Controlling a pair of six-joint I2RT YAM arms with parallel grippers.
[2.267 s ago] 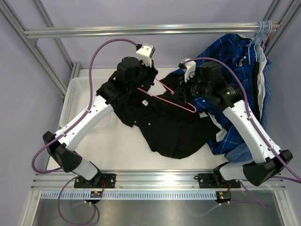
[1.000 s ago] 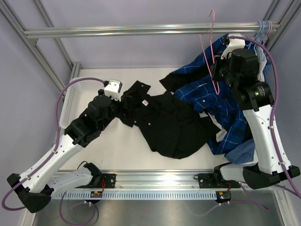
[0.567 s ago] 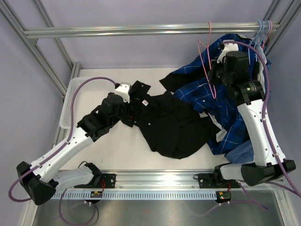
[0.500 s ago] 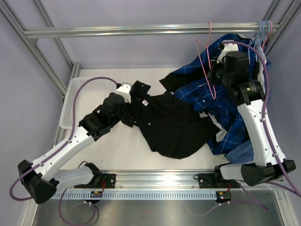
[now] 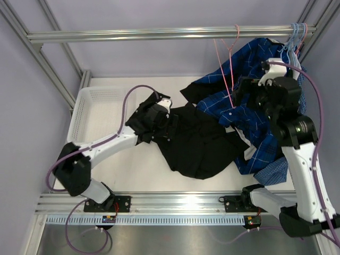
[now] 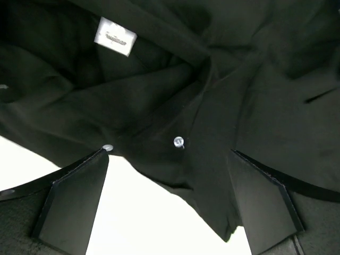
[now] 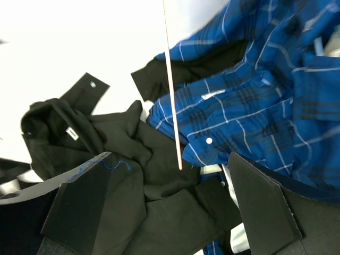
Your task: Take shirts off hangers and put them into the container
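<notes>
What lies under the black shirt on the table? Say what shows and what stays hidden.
Around the black shirt, the white table shows at its near and left edges. At its right it meets the blue plaid shirt. Anything beneath the cloth itself is covered.

Plain shirt (image 5: 196, 143) lies spread on the table (image 5: 138, 170) directly under the left gripper (image 6: 169, 159), with the container (image 5: 87, 103) off to its left. A hanger (image 5: 230, 69) (hooked over the rail (image 5: 133, 35)) hangs just ahead of the right gripper (image 7: 170, 159), plaid shirts (image 5: 255, 122) heaped beneath.
</notes>
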